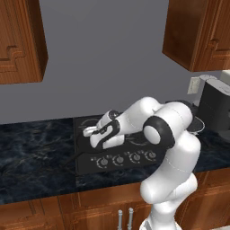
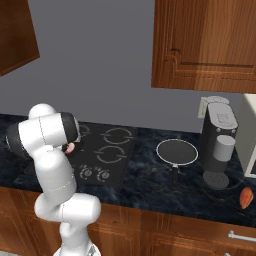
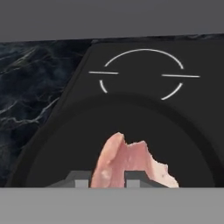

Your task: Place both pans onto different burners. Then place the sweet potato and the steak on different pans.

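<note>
Arm pose: I have the arm folded forward from the base, elbow high, forearm reaching down and to its left over the cooktop (image 1: 134,152), hand low above the black pan.
Gripper: the gripper (image 3: 108,180) has its jaws pinched nearly together on the steak (image 3: 127,162), which hangs between the tips just above the pan floor.
Pans, counted: two. The black pan (image 3: 65,148) sits on the near left of the cooktop under my hand; the silver-rimmed pan (image 2: 177,151) rests on the counter right of the cooktop, beside the coffee machine (image 2: 220,145), its handle pointing toward the counter's front edge.
Burners, counted: I see three bare rings (image 2: 116,145) in the right base view.
Steak axis: runs away from the fingertips, toward the far burner (image 3: 142,74).
Sweet potato: one (image 2: 245,198), on the counter's far right, long axis roughly upright in the right base view.
</note>
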Robot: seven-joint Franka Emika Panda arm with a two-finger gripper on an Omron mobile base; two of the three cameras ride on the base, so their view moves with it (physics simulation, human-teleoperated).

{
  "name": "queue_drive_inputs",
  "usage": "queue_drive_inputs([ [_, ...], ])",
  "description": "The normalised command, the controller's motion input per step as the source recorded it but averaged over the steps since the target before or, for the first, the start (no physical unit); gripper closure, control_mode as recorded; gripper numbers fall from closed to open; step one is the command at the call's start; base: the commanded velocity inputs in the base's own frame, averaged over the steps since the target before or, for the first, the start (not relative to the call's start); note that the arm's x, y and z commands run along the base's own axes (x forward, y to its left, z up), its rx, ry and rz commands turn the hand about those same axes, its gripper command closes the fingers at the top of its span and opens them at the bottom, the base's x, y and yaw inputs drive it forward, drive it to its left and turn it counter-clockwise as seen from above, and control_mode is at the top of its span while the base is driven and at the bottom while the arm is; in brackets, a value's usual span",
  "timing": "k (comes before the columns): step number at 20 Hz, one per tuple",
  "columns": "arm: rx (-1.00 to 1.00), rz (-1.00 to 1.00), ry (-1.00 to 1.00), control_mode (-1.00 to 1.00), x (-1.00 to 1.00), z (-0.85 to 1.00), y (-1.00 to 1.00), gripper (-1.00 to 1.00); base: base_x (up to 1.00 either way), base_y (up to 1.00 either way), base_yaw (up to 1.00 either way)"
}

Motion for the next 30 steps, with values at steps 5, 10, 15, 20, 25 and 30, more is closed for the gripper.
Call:
queue_drive_inputs([
  [5,0.00,0.01,0.00,-1.00,0.11,-0.24,0.11,1.00,0.00,0.00,0.00],
  [10,0.00,0.03,0.00,-1.00,0.00,-0.36,0.31,-1.00,0.00,0.00,0.00],
  [15,0.00,0.05,0.00,-1.00,0.00,-0.50,0.36,-1.00,0.00,0.00,0.00],
  [20,0.00,0.04,0.00,-1.00,0.00,-0.07,0.15,-1.00,0.00,0.00,0.00],
  [25,0.00,0.01,-0.03,-1.00,0.00,0.30,0.01,-1.00,0.00,0.00,0.00],
  [30,0.00,0.00,-0.05,-1.00,-0.05,0.54,0.00,-1.00,0.00,0.00,0.00],
])
